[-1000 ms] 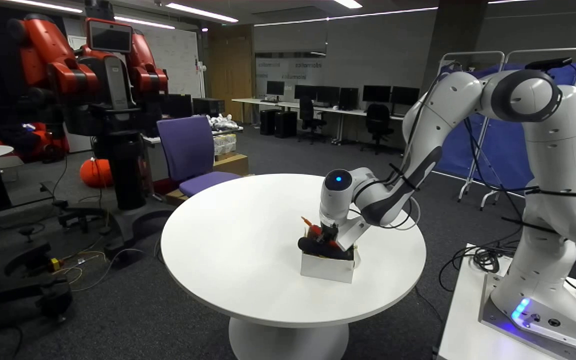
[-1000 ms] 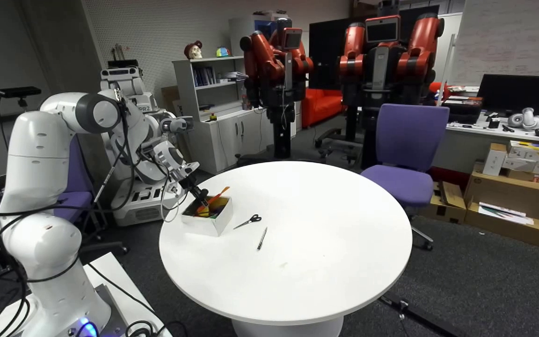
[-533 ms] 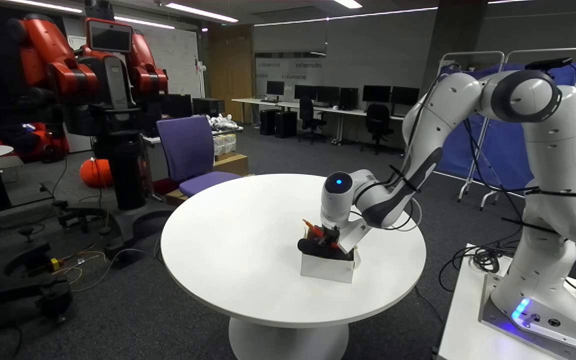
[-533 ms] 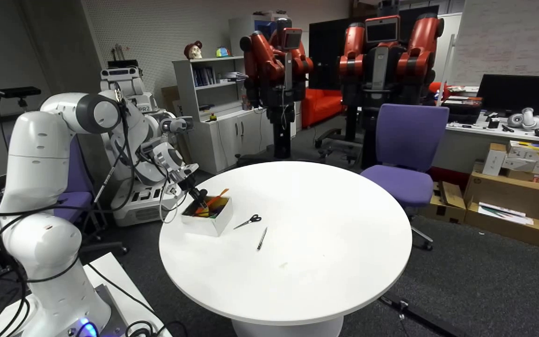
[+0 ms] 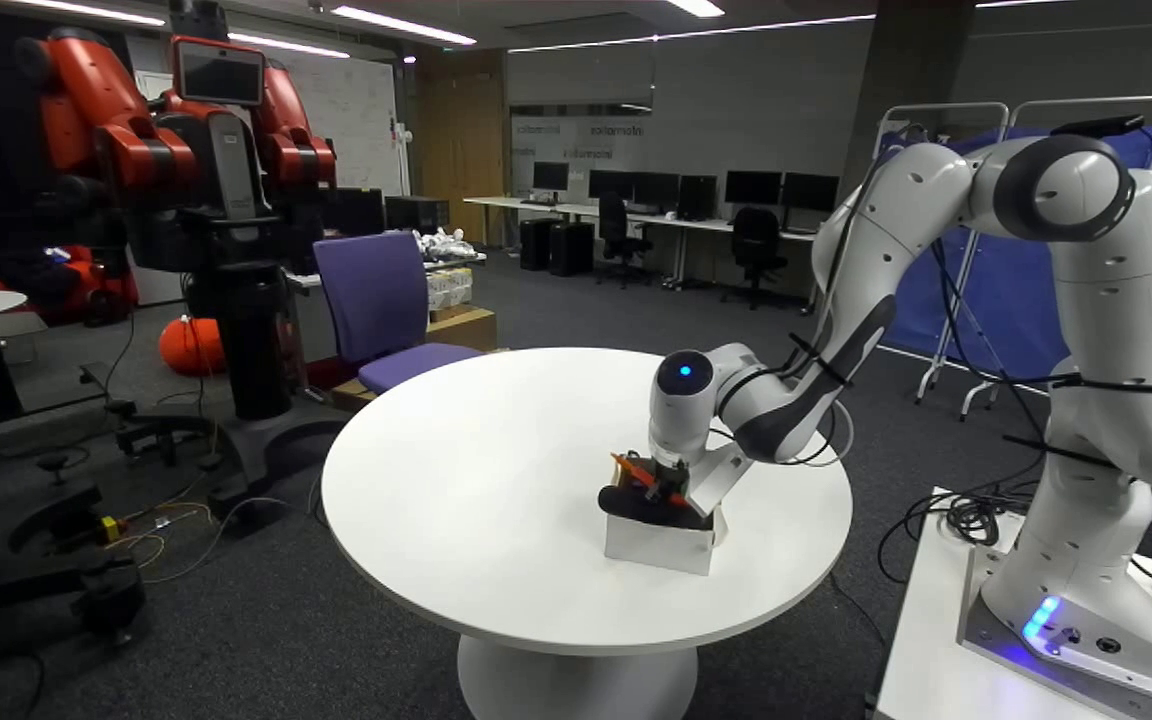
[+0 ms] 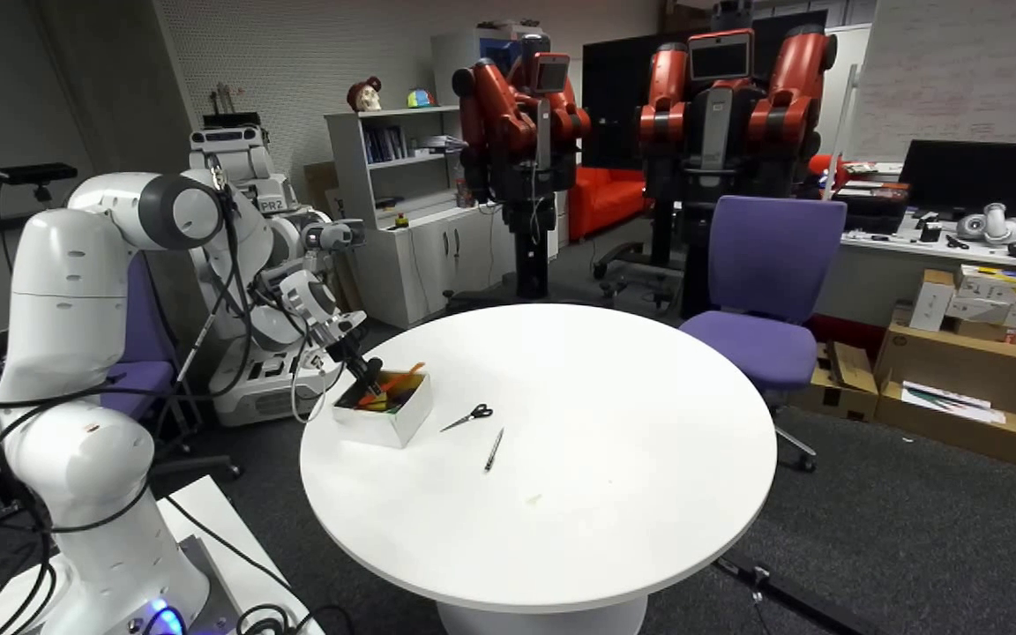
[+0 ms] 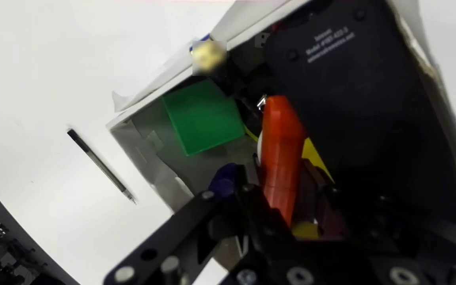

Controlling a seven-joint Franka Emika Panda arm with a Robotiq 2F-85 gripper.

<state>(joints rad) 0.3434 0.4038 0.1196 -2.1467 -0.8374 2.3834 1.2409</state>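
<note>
Hand [image 7: 284, 178] straddles orange tool [image 7: 280, 150], grip unclear; scissors [image 6: 473, 414] show only in an exterior view.

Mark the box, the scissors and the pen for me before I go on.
Box [image 5: 658, 544], in an exterior view: on its outer wall.
Scissors [image 6: 474, 414], in an exterior view: where the blades meet the handles.
Pen [image 7: 102, 166], in the wrist view: midway along the barrel.

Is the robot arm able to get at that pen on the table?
Probably not until it lifts out: the gripper dips inside the white box, whose wall stands between it and the pen, and an orange object sits between its jaws. Nothing covers the pen.
</note>
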